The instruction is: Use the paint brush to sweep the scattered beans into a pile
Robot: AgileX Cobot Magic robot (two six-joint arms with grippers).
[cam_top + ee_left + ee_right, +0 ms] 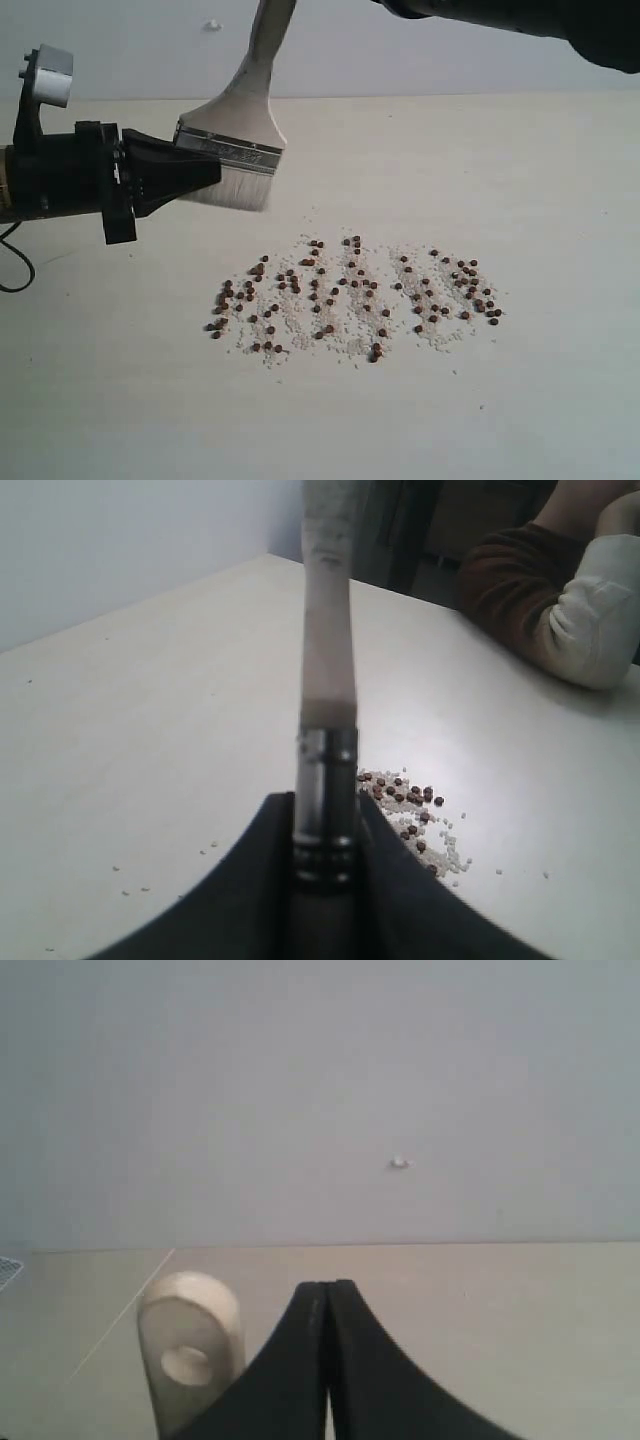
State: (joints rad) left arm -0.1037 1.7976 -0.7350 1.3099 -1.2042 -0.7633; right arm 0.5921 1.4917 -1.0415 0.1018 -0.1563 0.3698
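Note:
The paint brush (240, 110) is upright with its whitish bristles (235, 190) pointing down, to the left of and behind the beans (350, 295). My left gripper (205, 168) is shut on the brush's silver band (325, 780), and the pale handle (328, 670) rises above the jaws. The beans (405, 800) lie scattered in loose rows among fine whitish grains. My right gripper (328, 1295) is shut on nothing. It hangs beside the handle's end with the hole (190, 1345) and is apart from it.
The right arm (520, 25) reaches in across the top right. A person's sleeved arm (565, 610) rests at the table's right side. A plain wall (420, 50) backs the pale table (520, 400).

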